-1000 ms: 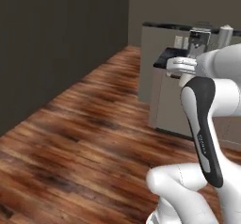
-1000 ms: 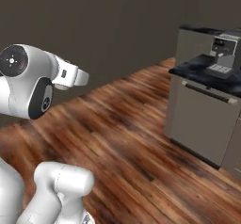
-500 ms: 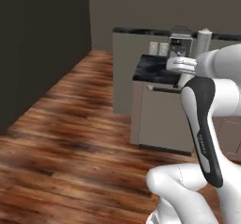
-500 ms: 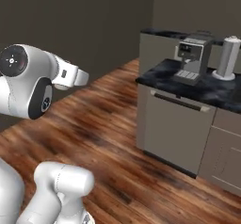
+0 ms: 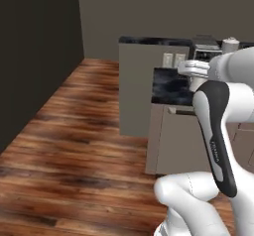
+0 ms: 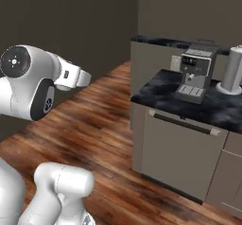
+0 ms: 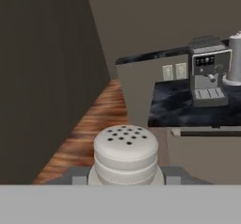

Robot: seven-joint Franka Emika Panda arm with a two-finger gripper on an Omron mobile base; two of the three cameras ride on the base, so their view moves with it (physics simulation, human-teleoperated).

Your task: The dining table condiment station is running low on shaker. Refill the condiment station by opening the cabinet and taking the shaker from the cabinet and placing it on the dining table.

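The glossy white, rounded robot arm (image 5: 218, 131) is built of bulbous shell segments. In the left base view, a long dark grey, tapering inlay runs down its upright link, bearing faint small pale lettering too blurred to read. In the right base view, the near-left segment ends in a round dark grey cap (image 6: 15, 62) with a small pale centre mark, above a dark oval side panel carrying tiny white markings.

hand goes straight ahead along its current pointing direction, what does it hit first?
Probably the taupe wall behind the counter. The hand, shut on the shaker, points over wood floor past the counter's left end. Depth is unclear; that counter end may come first.
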